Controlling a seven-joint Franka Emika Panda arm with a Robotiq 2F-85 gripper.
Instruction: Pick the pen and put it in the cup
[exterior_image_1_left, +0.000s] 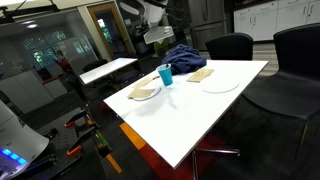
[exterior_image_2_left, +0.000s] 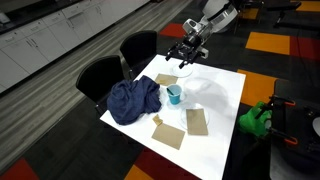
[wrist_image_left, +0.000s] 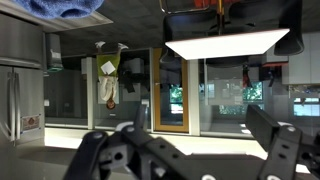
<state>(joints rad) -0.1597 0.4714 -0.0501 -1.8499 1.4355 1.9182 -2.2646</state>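
Observation:
The small blue cup (exterior_image_1_left: 166, 76) stands on the white table (exterior_image_1_left: 200, 120) between the blue cloth and a white dish; it also shows in the other exterior view (exterior_image_2_left: 175, 95). A thin dark pen (exterior_image_1_left: 162, 67) seems to stick up from the cup's rim, but it is too small to be sure. My gripper (exterior_image_2_left: 187, 55) hangs well above the far end of the table, away from the cup. In the wrist view my gripper (wrist_image_left: 195, 125) is open, with nothing between its fingers.
A crumpled blue cloth (exterior_image_2_left: 133, 100) lies on the table. A white dish (exterior_image_1_left: 145, 93) and a white plate (exterior_image_1_left: 220, 84) lie near the cup. Brown cards (exterior_image_2_left: 197, 121) lie near the edge. Black chairs (exterior_image_2_left: 100, 75) stand around the table.

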